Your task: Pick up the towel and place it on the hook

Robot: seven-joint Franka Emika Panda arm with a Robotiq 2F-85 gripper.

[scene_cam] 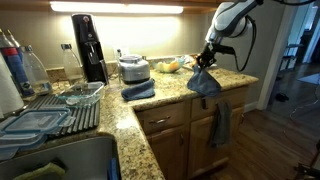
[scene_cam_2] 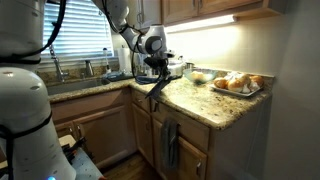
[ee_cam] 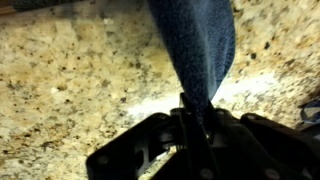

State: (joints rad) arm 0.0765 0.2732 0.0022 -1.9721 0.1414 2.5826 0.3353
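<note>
Carrying is the step in hand, I judge: the towel is already off the bench and not yet on any hook. The gripper has its fingers closed narrow on the upper end of the towel, which hangs free in the air over the bench edge near the corner. In the wrist view the fabric runs straight out from between the fingers, with the speckled stone behind it.

I cannot make out the hook itself. 1 other cloth hangs on the cabinet front below the bench, so the hook is perhaps there. The next move would call for going out past the edge and down, then laying a fold over the hook before opening.

The towel is blue, limp, bunched thin at the grip and wider below. It will probably swing.
</note>
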